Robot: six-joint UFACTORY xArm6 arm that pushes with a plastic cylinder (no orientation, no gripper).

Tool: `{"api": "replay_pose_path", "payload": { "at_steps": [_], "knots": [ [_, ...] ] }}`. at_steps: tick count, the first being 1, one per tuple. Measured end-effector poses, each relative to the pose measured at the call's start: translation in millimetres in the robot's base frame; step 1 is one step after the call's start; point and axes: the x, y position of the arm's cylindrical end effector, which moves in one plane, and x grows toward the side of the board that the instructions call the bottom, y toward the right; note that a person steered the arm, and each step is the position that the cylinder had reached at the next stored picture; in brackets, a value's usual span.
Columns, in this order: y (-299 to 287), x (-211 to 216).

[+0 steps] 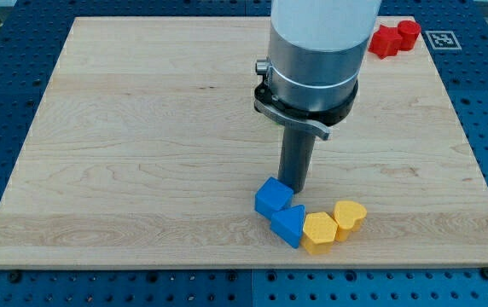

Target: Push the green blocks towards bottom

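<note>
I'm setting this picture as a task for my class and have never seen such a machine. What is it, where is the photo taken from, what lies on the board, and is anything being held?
This is a robot arm, the large grey cylinder coming down from the view's top. It has no hand: it ends in a dark rod, and my tip slides over the wooden board to push blocks. Nothing is held.

There is one picture, from a camera looking down at the board at a slant; where it is mounted is not on record.

Near the view's bottom lie two blue blocks and two yellow blocks, close together in a row. My tip stands just above the upper blue block, seemingly touching it. Two red blocks sit at the top right corner.

The task names green blocks, but none shows here.
</note>
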Motion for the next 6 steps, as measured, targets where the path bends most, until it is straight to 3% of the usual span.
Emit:
{"api": "replay_pose_path", "payload": {
  "at_steps": [1, 2, 4, 5, 6],
  "knots": [
    [0.0, -6.8],
    [-13.6, -41.3],
    [-110.1, -148.5],
    [-103.5, -201.2],
    [-47.3, -201.5]
  ]
}}
